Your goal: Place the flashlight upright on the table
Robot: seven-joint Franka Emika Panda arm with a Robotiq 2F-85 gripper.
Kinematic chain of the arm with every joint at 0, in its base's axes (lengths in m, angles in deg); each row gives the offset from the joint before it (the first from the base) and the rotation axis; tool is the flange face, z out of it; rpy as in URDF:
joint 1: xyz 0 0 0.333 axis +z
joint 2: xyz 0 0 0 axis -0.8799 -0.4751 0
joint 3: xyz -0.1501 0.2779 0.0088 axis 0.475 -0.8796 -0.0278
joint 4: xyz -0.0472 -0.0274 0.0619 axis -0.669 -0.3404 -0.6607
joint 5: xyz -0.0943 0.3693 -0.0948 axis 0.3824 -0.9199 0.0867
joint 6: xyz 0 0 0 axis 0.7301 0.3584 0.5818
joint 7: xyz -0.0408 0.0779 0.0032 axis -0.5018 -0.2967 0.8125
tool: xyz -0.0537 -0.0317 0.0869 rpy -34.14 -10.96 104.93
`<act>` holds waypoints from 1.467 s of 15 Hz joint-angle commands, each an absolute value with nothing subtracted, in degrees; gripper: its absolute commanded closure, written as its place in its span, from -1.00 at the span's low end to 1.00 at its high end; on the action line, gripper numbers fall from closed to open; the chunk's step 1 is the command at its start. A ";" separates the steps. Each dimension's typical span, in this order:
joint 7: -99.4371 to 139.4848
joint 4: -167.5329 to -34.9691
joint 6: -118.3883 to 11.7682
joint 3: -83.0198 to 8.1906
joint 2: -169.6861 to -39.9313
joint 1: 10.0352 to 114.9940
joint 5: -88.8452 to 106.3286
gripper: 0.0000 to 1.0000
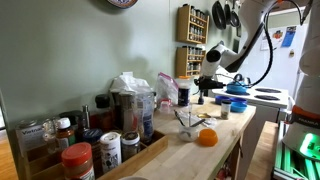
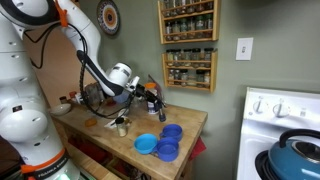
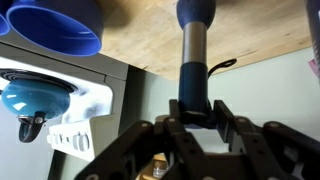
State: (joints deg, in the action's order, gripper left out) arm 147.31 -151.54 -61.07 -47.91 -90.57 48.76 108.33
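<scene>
Wrist view, flipped top to bottom: the pale wooden worktop (image 3: 260, 25) runs along the top of the picture and the tool (image 3: 198, 108) comes in from the bottom edge. We see the tool clenched on the flashlight (image 3: 193, 55), its dark jaws pressed against either side of the tail end.

The flashlight points away from the tool towards the wood, so it hangs roughly upright, head down. We cannot tell whether the head already touches the surface, because the picture's top edge cuts it off. Blue bowls (image 3: 50, 25) stand on the wood to one side, apart from the flashlight. Beyond the worktop's end are a white stove (image 3: 90, 95) and a blue kettle (image 3: 35, 100).

In an exterior view the tool (image 2: 138, 90) sits low over the worktop (image 2: 185, 125). The flashlight is small there but can be made out.

We judge the step in hand to be the set-down. To do it well:

- Keep the barrel plumb.
- Lower it until the flat head rests fully on bare wood.
- Part the jaws slowly.
- Draw back without brushing the barrel, since a tall, narrow thing tips easily.

The flashlight has a wide dark blue head, a slim silver-grey middle and a dark blue tail section. A thin dark cord loop (image 3: 222, 67) sticks out from its side and might catch on the tool.
</scene>
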 commanded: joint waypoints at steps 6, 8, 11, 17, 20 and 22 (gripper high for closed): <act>147.68 -150.37 -61.76 -41.37 -91.34 54.19 108.18 -0.55; 147.49 -150.40 -62.34 -40.83 -90.88 54.47 107.88 -0.86; 146.48 -151.01 -63.84 -40.33 -89.13 54.66 106.62 -1.00; 132.78 -155.01 -63.77 -38.54 -79.21 54.64 93.84 -0.98; 118.47 -158.85 -71.38 -35.89 -73.97 54.51 85.10 -1.00; 110.39 -161.04 -79.00 -34.75 -69.21 53.69 81.92 -1.00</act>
